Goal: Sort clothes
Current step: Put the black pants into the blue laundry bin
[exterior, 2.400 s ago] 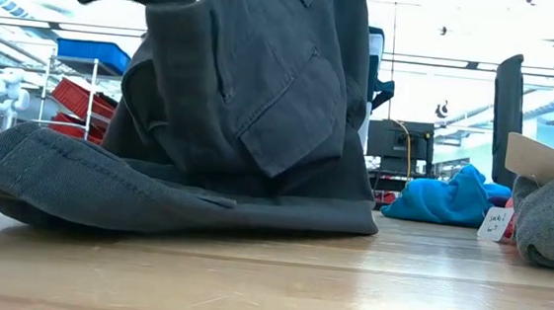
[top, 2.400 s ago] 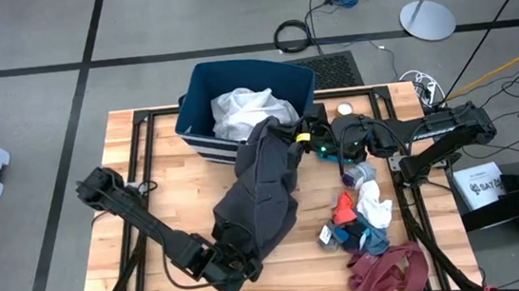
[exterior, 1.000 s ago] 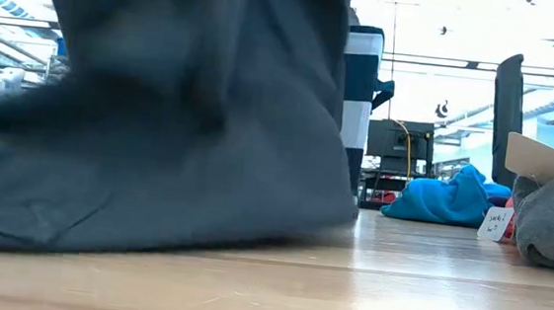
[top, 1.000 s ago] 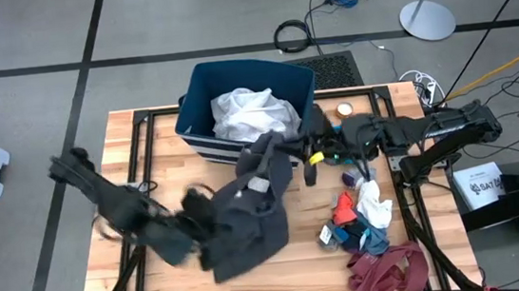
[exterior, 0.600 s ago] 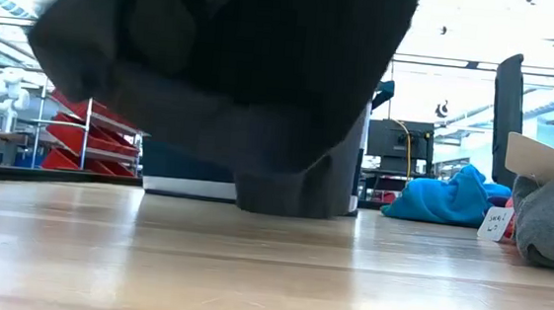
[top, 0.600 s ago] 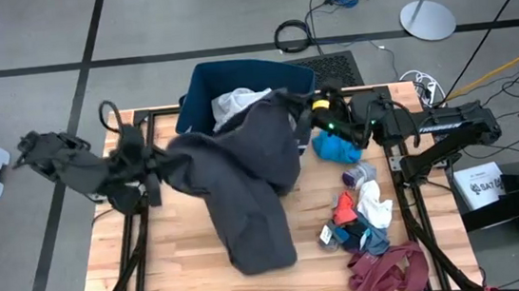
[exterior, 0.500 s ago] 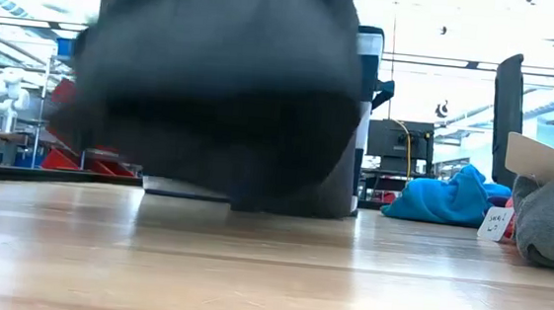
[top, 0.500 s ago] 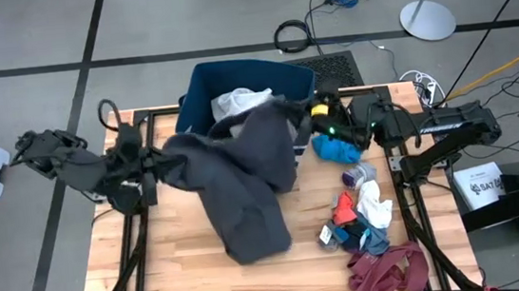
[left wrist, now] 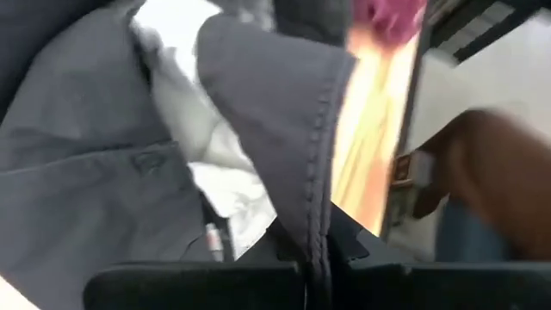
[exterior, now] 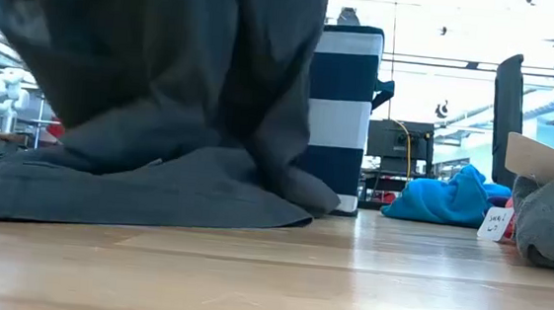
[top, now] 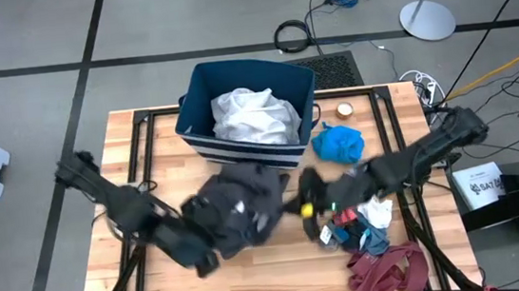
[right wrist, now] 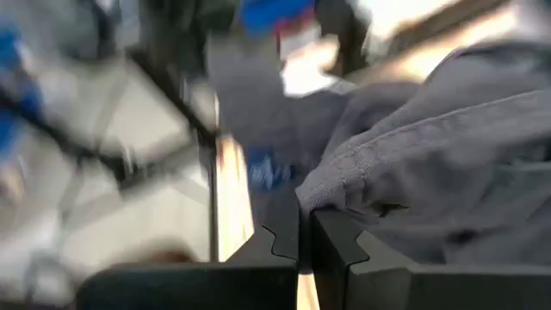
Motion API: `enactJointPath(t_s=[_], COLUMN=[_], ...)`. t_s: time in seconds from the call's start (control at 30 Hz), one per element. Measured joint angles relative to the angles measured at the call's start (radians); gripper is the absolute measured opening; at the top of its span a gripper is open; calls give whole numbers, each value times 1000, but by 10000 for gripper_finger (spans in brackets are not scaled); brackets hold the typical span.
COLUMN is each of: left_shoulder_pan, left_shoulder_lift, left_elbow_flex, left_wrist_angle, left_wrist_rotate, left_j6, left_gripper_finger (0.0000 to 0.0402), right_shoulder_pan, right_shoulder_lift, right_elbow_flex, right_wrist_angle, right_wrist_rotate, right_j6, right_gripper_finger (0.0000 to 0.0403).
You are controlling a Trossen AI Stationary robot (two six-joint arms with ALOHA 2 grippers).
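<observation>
From above, the dark grey garment [top: 237,210] lies bunched mid-table, just in front of the dark blue bin [top: 200,99], between the left gripper [top: 201,229] and the right gripper [top: 308,201]. The low view shows it draped down onto the wooden table [exterior: 346,279]. In each wrist view, that arm's jaws are closed, pinching a fold of its grey cloth.

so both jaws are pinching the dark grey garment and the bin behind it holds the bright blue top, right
Not quite. The bin holds a white garment, as the high view shows; the bright blue top lies on the table beside the bin. The rest stands: the left gripper and right gripper are each shut on the dark grey garment.
</observation>
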Motion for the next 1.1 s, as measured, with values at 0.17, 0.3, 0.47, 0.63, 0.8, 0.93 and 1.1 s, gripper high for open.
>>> enactJointPath(t_s=[0.17,0.3,0.47,0.63,0.8,0.93,1.1], left_shoulder_pan=[-22,-22,-5,0,-17,-30,-36], left_shoulder_lift=[161,280,366,398,393,379,380], left_elbow_flex=[-1,-1,-2,-2,-5,-5,-5], left_wrist_angle=[55,119,160,155,123,139,171], left_wrist_rotate=[53,118,167,196,136,118,111], left_j6=[39,145,257,313,394,440,449], left_gripper_finger=[4,4,4,4,4,5,29], right_shoulder_pan=[105,137,144,156,181,197,193], right_shoulder_lift=[143,269,380,426,430,430,430], right_elbow_flex=[0,0,0,0,0,0,0], right_wrist_angle=[-33,73,190,210,225,262,299], right_wrist_rotate=[-11,-8,4,22,30,104,153], right_j6=[-26,-72,-232,-385,-541,-693,-785], right_gripper_finger=[0,0,2,16,33,53,94])
